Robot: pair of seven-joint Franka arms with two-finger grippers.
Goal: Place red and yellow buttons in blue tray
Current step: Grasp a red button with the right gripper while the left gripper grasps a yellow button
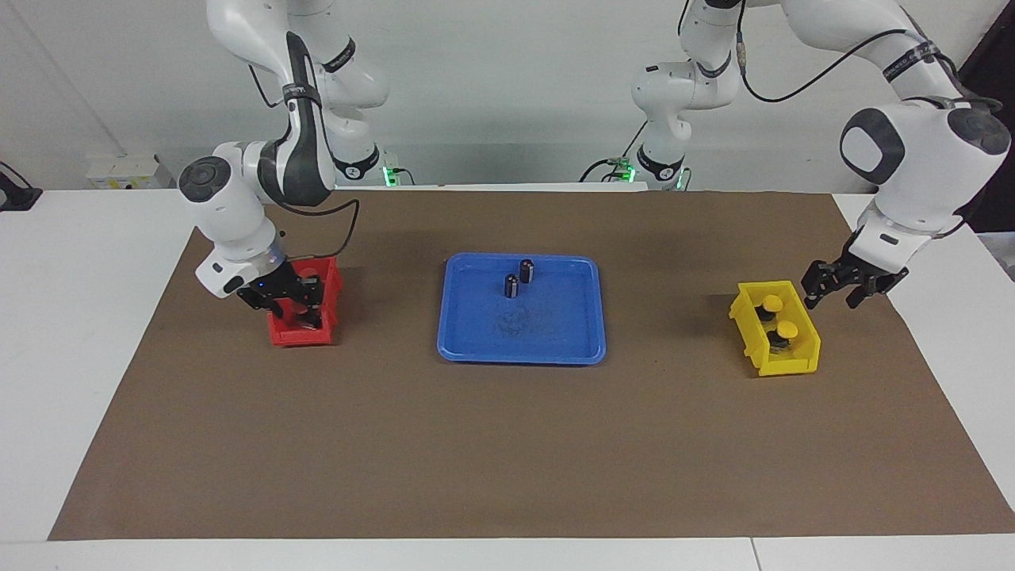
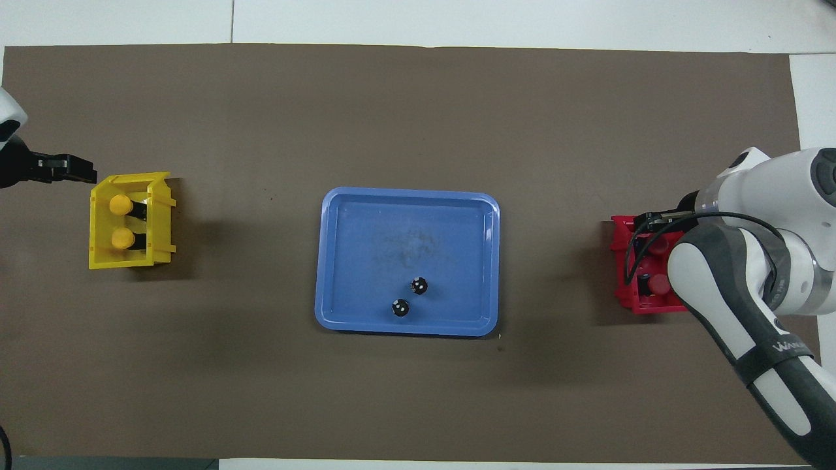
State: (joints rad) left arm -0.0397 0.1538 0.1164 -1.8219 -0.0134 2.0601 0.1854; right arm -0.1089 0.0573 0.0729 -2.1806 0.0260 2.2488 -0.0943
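Over the red bin point(image 1: 304, 317), the right gripper point(image 1: 295, 305) is reaching in, its finger state hidden; beside the yellow bin point(image 1: 775, 330), the left gripper point(image 1: 833, 292) is hanging with fingers spread; two yellow buttons point(image 1: 779, 319) are sitting inside.

Tray point(image 1: 555, 337): mid-table, holding two cylinders point(image 1: 518, 278).
Bins: one point(image 1: 773, 361) at the left arm's end, one point(image 1: 297, 335) at the right arm's, each holding two buttons point(image 1: 779, 319).

A blue tray point(image 2: 339, 261) sits mid-worktop point(image 2: 418, 391), two dark cylinders point(image 2: 409, 296) standing in its robot-side half. Toward the left arm's end, a yellow bin point(image 2: 98, 258) holds two yellow buttons point(image 2: 120, 222). Toward the right arm's end, a red bin point(image 2: 628, 297) holds red buttons point(image 2: 659, 283), partly hidden under the arm.
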